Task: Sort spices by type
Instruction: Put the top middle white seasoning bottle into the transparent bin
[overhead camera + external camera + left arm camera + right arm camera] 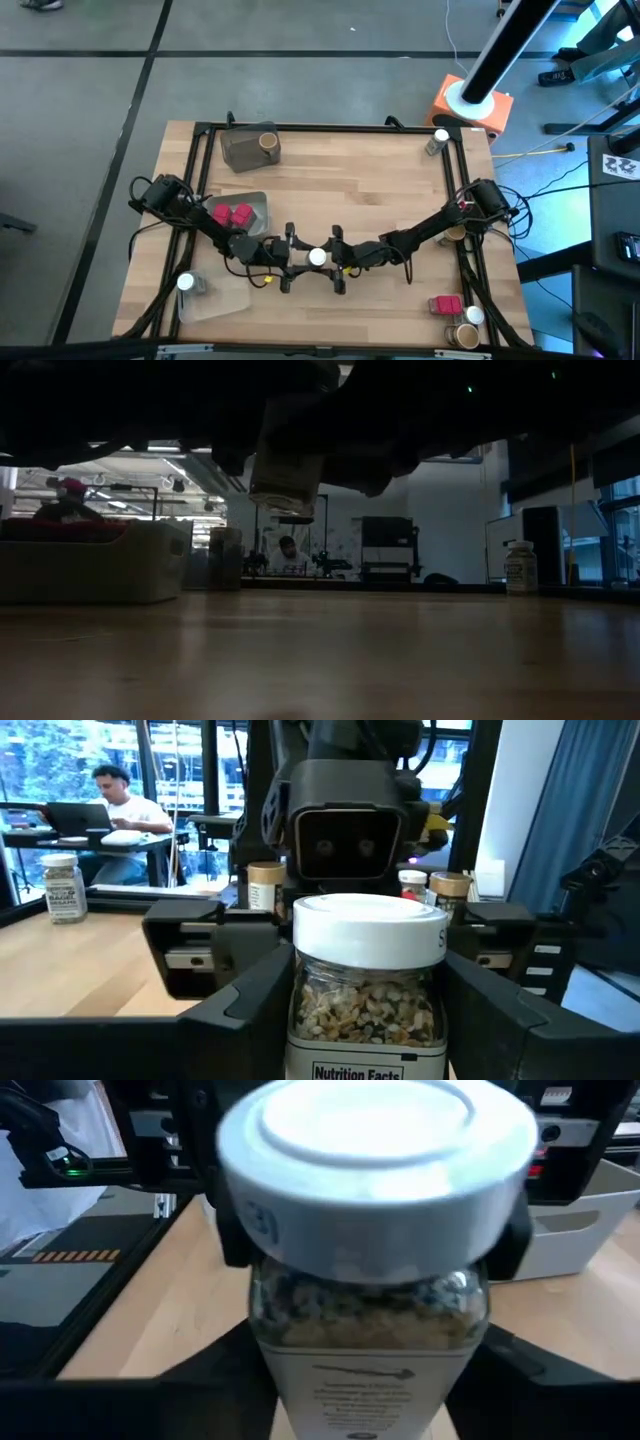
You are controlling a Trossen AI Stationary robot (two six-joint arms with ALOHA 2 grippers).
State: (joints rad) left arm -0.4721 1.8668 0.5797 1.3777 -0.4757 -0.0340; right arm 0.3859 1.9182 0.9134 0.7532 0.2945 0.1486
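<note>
- You are mid-handover at the front centre of the table: a white-capped jar (pixel 317 257) of pale, chunky seasoning hangs clear of the wood between the two arms.
- The left gripper (pixel 300 258) is pinching that jar by its glass sides, just under the cap.
- The right gripper (pixel 338 260) faces it from the other side, drawn up around the same jar. You cannot tell whether it has a firm pinch yet.
- My reading of the next move: get the right side's hold sure before the left lets go, or the jar may drop to the table.
- Nearest you on the left, the clear tray (pixel 225 300) holds another white-capped jar (pixel 185 283), so it looks like the home for this kind.
- At the front right corner, unsorted and close together, are a pink packet (pixel 445 304), a white-capped jar (pixel 474 316) and a tan-topped jar (pixel 465 335).
- Further back on the left, the grey tray (pixel 258 200) holds pink packets (pixel 232 214).
- At the back left, the grey bin (pixel 238 155) has one tan-topped jar (pixel 268 142).
- A lone white-capped jar (pixel 441 138) stands in the far right corner.
</note>
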